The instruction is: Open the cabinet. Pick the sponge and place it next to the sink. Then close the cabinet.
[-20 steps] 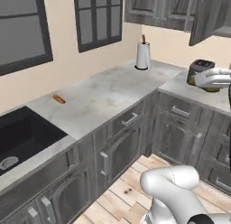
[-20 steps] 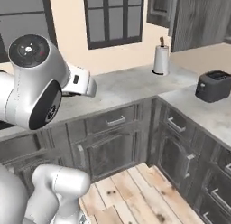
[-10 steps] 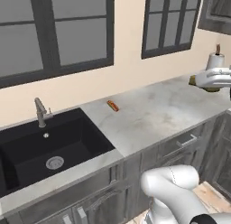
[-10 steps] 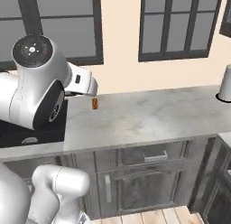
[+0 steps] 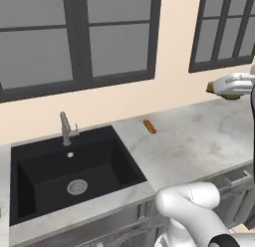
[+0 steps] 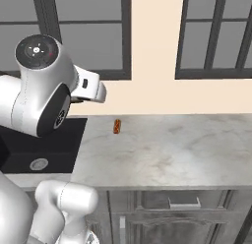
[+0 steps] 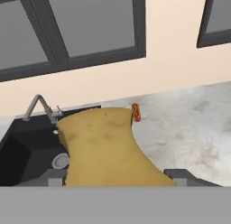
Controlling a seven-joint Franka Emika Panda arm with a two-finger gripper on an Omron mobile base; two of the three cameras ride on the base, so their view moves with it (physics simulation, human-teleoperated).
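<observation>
Room w/ dark-framed windows (image 5: pixel 84 42) over cream wall; marble table (image 6: pixel 162 149) w/ black sink (image 5: pixel 69 169) at 9 o'clock, faucet (image 5: pixel 64 129) behind. Small orange-red item (image 5: pixel 149 126) lies on table at approx. 12, just past the sink. End effector (image 5: pixel 234 86) at 3 o'clock, high over table, jaws fairly wide and clamped on the sponge (image 7: pixel 103 146), prob. carried clear for set-down beside sink.

Yellow sponge (image 7: pixel 106 146), black sink (image 5: pixel 64 174)
</observation>
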